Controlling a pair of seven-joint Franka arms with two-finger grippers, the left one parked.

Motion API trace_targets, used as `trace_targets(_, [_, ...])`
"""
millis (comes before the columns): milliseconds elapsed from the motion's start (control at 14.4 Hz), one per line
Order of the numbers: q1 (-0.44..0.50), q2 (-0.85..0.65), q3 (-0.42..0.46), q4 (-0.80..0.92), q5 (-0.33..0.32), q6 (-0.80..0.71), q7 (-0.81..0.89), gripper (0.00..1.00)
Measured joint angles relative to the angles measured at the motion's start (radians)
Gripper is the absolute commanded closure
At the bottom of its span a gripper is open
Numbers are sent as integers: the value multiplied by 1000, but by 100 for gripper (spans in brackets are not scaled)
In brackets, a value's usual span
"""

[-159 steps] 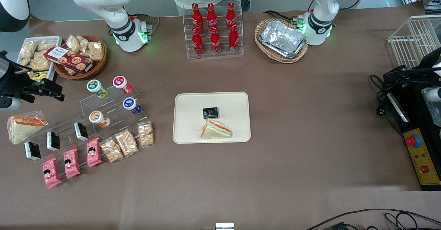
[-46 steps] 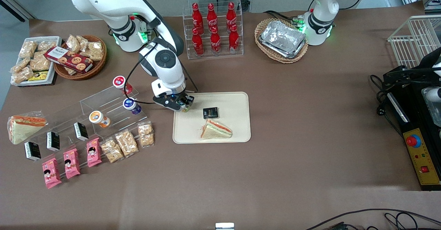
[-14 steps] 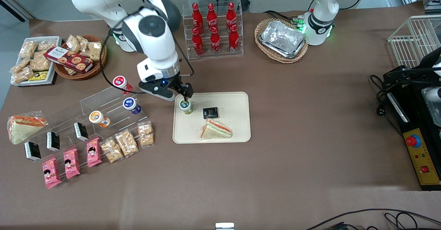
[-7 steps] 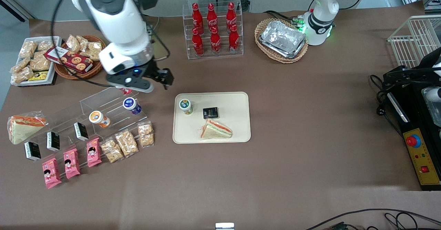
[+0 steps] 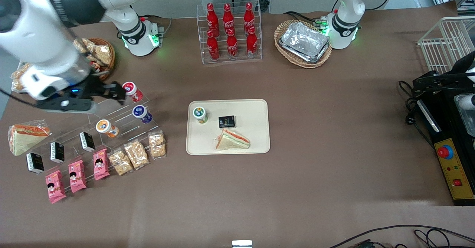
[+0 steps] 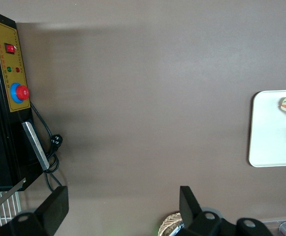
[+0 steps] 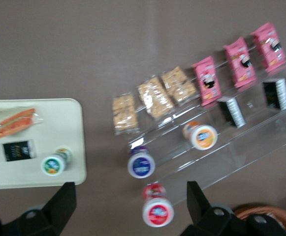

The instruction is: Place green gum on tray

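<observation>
Well apart from the gripper (image 5: 113, 92), toward the parked arm's end of the table: green gum (image 5: 200, 114), a small cylindrical bottle with a white lid, a green-yellow mark and a green label. Stands upright on the large cream-beige rectangular plastic tray (image 5: 252, 129), near one corner, free of any grip.

Gripper: hangs above the clear acrylic stepped rack (image 5: 111, 108), just beside the red-lidded bottle (image 5: 130, 89). Fingers spread wide, nothing held between them.

Task status, as judged: placement done; gum on tray, tool released and clear. Nothing evidently left but parking the arm.

Also on tray, farther from the gripper than the gum: small black packet (image 5: 226, 121); wrapped triangular sandwich (image 5: 233, 139).

Close beneath and near the gripper, on the rack: blue-lidded bottle (image 5: 140, 112), orange-lidded bottle (image 5: 105, 126), then black packets, pink sachets and clear bags of snacks.

Surface: brown matt covering (image 5: 334, 103), smooth, mostly bare around the tray.

Room and surroundings, far from the gripper: clear stand of red cola bottles (image 5: 230, 29); wicker basket with crinkled foil trays (image 5: 303, 42); white wire basket (image 5: 445, 40); black-and-yellow control box with red button (image 5: 451, 166); cables at the table edge.
</observation>
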Motion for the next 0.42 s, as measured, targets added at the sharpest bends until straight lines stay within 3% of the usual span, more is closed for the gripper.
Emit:
trace_targets(278, [-12,-17,-172,0,32,-5,-283,0])
trace_targets(418, [-53,-16,-213,0,66,-5,-341,0])
